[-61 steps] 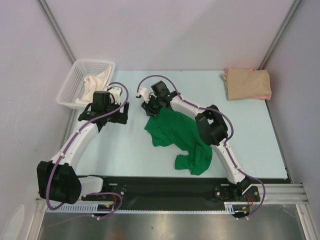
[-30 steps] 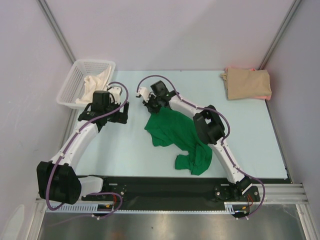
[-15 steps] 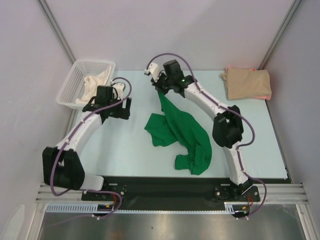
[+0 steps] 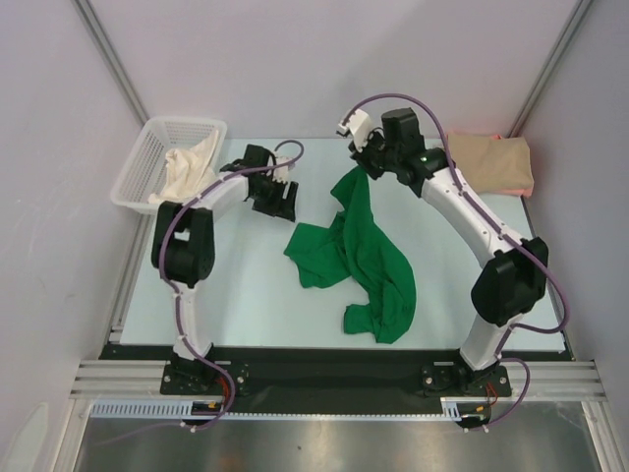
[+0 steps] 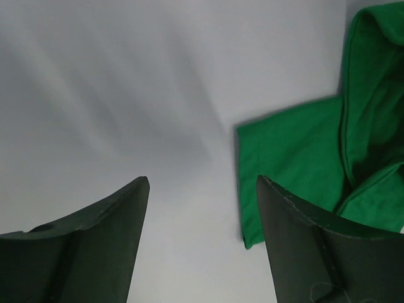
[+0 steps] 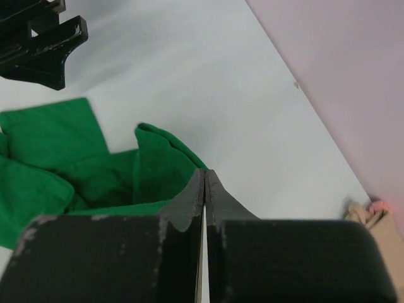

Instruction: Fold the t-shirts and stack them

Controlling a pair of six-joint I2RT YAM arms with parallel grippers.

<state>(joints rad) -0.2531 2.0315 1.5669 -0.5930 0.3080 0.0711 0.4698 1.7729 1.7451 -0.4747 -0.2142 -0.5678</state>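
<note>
Green cotton sprawls across the middle of the pale table (image 4: pixel 246 285): the green t-shirt (image 4: pixel 369 261) lies crumpled, its nearest bunch towards the arm bases and one far end drawn up off the surface. Left of it, the left gripper (image 4: pixel 279 200) hangs over bare table, jaws partly apart and holding nothing; in the left wrist view a corner of the shirt (image 5: pixel 287 164) lies just beyond its fingers (image 5: pixel 95 246). Farther back, the right gripper (image 4: pixel 366 169) has its jaws pressed tight on the raised end. At the far left stands a white mesh basket (image 4: pixel 147 147) holding a cream cloth (image 4: pixel 185 167). In the far right corner sits a folded tan t-shirt (image 4: pixel 488 164) with a pink edge (image 4: pixel 531 194).
</note>
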